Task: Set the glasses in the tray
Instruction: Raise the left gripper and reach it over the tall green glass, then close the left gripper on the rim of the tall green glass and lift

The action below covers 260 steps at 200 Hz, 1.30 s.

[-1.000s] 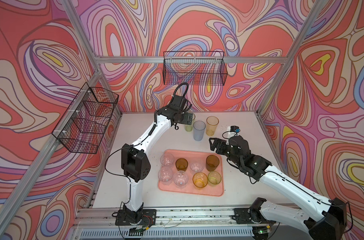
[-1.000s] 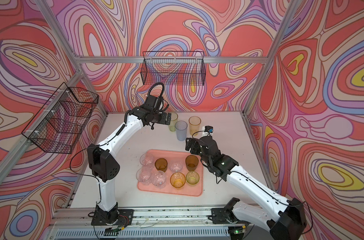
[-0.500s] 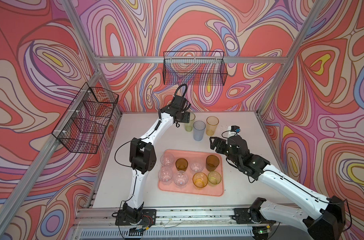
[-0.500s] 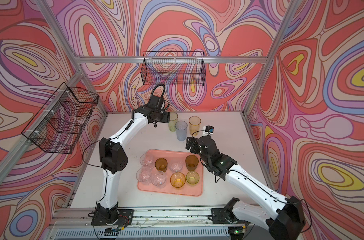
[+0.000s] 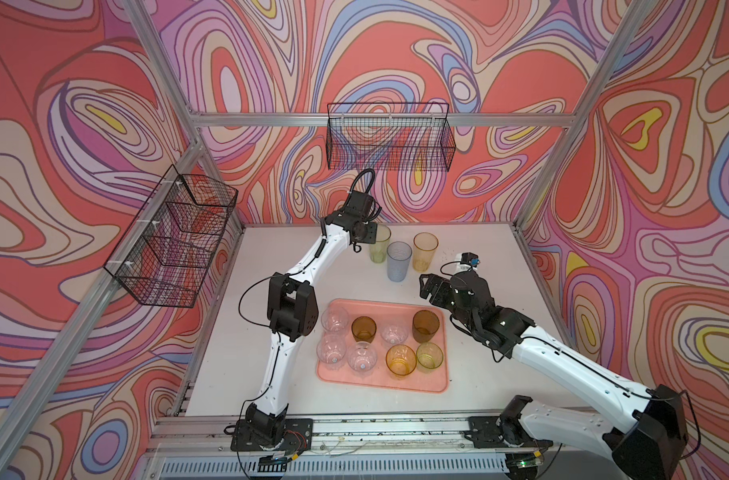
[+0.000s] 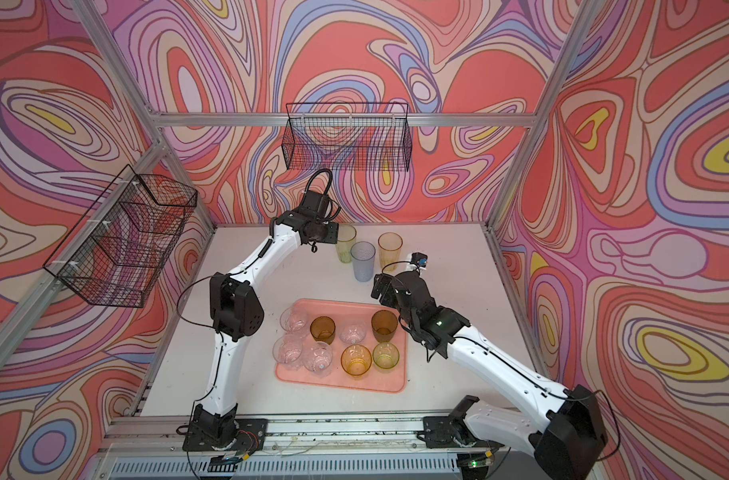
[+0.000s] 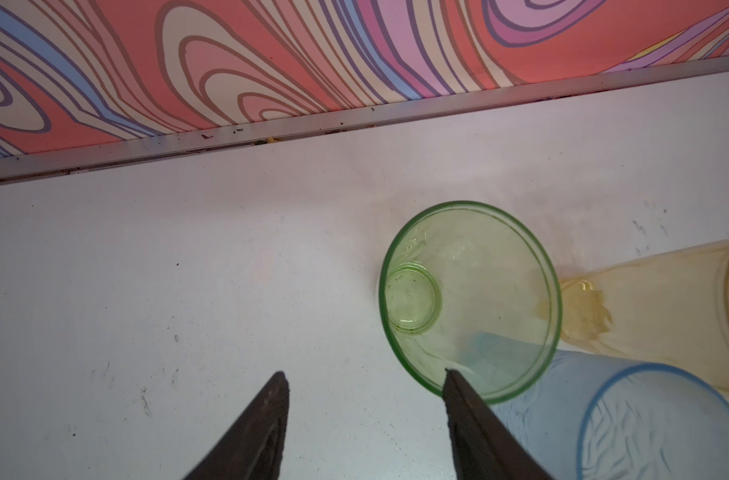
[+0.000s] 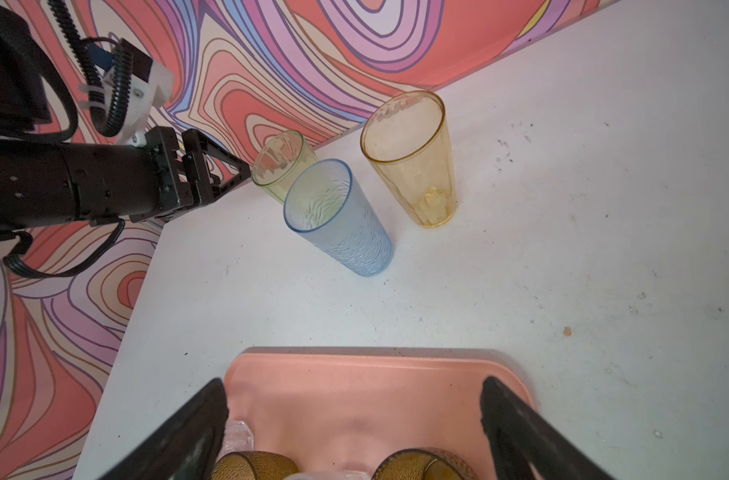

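Three tall glasses stand at the back of the table: yellow-green [image 5: 380,249], blue-grey [image 5: 398,262] and orange [image 5: 425,251]. My left gripper [image 7: 363,375] is open beside the yellow-green glass [image 7: 470,299]. One fingertip [image 7: 452,380] lies at that glass's rim and the other is over bare table, so nothing is gripped. The salmon-pink tray [image 5: 396,384] holds several short glasses, clear, amber [image 5: 363,329], brown [image 5: 425,326] and green [image 5: 429,356]. My right gripper [image 8: 354,384] hangs wide open and empty over the tray's far edge [image 8: 375,365].
Black wire baskets hang on the left wall [image 5: 175,241] and the back wall [image 5: 389,137]. The back wall's rail [image 7: 354,120] runs close behind the tall glasses. The blue-grey glass [image 8: 337,220] stands right against the yellow-green one [image 8: 281,166].
My left gripper's jaws have narrowed and it has slid right up to the yellow-green glass, and its elbow has swung towards the tray. The right gripper has crept a little to the left.
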Available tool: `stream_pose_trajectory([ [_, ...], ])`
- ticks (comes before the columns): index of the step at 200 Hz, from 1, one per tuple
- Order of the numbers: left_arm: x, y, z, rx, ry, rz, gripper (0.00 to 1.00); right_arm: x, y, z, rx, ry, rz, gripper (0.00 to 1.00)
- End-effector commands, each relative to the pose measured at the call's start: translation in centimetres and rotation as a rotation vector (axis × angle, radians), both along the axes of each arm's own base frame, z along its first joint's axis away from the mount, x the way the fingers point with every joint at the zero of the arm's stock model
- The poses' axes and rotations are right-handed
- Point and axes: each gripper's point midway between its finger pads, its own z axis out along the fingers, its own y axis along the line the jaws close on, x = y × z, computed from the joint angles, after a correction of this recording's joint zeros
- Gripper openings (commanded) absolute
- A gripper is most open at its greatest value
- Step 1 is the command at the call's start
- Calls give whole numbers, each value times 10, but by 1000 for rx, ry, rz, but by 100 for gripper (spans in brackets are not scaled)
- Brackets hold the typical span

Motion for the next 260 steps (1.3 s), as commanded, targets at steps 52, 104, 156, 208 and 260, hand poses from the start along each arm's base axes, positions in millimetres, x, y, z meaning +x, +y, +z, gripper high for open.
stream_pose_trajectory([
  [52, 9, 9, -25, 50, 31, 6, 57, 1, -8, 4, 24, 6, -57, 99],
  [104, 6, 15, -34, 63, 62, 8, 45, 1, -5, -1, 48, 18, -56, 98],
  [156, 0, 15, -42, 66, 87, 0, 30, 5, 3, -4, 58, 35, -39, 98],
  [208, -6, 13, -43, 46, 110, 4, 18, 7, 8, -4, 75, 36, -26, 98],
  [260, -9, 16, -42, 44, 118, 15, 10, 6, 9, -4, 82, 42, -22, 98],
])
